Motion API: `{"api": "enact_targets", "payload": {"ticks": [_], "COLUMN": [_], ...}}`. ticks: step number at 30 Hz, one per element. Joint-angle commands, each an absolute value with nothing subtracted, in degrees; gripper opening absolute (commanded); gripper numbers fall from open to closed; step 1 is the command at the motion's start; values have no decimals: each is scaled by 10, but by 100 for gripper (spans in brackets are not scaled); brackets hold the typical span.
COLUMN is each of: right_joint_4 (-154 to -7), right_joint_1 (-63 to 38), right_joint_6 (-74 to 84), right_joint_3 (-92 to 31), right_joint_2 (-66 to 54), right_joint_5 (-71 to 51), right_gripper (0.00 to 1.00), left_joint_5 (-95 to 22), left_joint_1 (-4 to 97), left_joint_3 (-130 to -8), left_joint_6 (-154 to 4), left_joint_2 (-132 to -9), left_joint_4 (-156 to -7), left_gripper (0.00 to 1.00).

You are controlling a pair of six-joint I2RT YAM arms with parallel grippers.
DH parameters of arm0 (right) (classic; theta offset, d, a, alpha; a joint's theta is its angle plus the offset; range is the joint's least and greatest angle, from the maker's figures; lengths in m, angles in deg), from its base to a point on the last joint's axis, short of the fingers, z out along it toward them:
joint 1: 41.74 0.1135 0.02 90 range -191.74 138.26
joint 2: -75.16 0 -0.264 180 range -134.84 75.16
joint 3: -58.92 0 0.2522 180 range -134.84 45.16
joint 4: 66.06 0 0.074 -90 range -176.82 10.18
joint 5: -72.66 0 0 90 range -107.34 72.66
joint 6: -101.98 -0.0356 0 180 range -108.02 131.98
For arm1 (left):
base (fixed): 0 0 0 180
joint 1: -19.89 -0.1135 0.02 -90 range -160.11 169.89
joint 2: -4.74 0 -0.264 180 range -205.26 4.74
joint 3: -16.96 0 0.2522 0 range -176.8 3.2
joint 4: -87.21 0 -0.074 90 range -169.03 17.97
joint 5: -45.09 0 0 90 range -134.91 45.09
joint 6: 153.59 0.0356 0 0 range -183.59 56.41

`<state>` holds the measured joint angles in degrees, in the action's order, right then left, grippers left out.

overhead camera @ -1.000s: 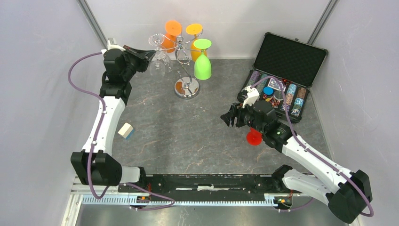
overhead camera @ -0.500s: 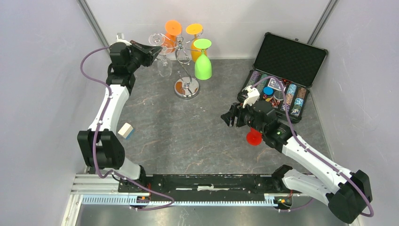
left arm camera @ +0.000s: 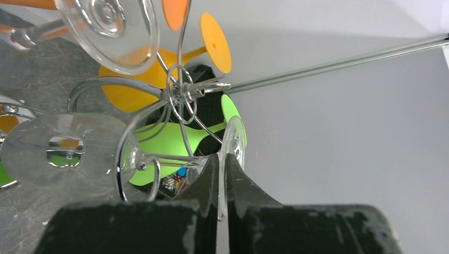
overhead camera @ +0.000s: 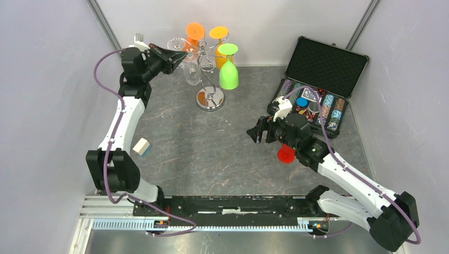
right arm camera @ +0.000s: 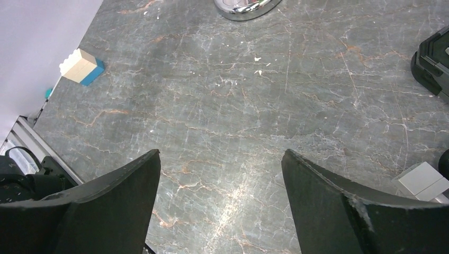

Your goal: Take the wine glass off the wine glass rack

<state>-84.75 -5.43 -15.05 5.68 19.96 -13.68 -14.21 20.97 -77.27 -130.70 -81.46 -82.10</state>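
Note:
The silver wine glass rack (overhead camera: 210,79) stands at the back centre, with clear, orange and green glasses hanging upside down from its scroll arms. My left gripper (overhead camera: 181,55) is at the rack's top left. In the left wrist view it (left arm camera: 223,159) is shut on the edge of a clear wine glass foot (left arm camera: 233,142), whose stem still lies between the rack's wires (left arm camera: 179,94). That glass's bowl (overhead camera: 192,75) hangs below. My right gripper (overhead camera: 258,132) is open and empty, well above the table at the right; the right wrist view (right arm camera: 221,169) shows only bare table between its fingers.
One more clear foot (left arm camera: 108,24) (left arm camera: 63,148), a green glass (overhead camera: 228,69) and orange glasses (overhead camera: 194,33) crowd the rack. An open black case of poker chips (overhead camera: 317,79) is at the right. A red object (overhead camera: 286,154) lies under the right arm. A small block (overhead camera: 141,146) lies left.
My left gripper has moved right and back, in to the rack's top, and the clear glass bowl beneath it has shifted right. The right arm has barely moved.

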Motion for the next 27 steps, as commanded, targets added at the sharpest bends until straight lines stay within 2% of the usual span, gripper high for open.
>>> {"api": "enact_targets", "payload": {"ticks": [1, 9, 16, 19, 22, 27], "right_joint_4": [-805, -714, -488, -428, -433, -372], "right_joint_1": [-55, -55, -1, 35, 51, 67], "right_joint_6": [-150, -186, -194, -151, -77, -12], "right_joint_3": [69, 103, 142, 125, 74, 46], "right_joint_2": [222, 250, 276, 266, 240, 185], "right_joint_5": [-109, -28, 61, 77, 109, 129], "right_gripper": [91, 96, 92, 92, 92, 94], "left_joint_5": [-112, -118, -87, -66, -44, -47], "left_joint_1": [212, 212, 217, 222, 235, 304], "left_joint_3": [-755, -661, -565, -535, -514, -501], "left_joint_6": [-1344, -1393, -1397, -1388, -1395, -1411], "left_joint_2": [-750, -641, -510, -453, -412, -380], "left_joint_4": [-880, -882, -813, -760, -739, -736], "left_gripper": [2, 2, 2, 2, 2, 2]}}
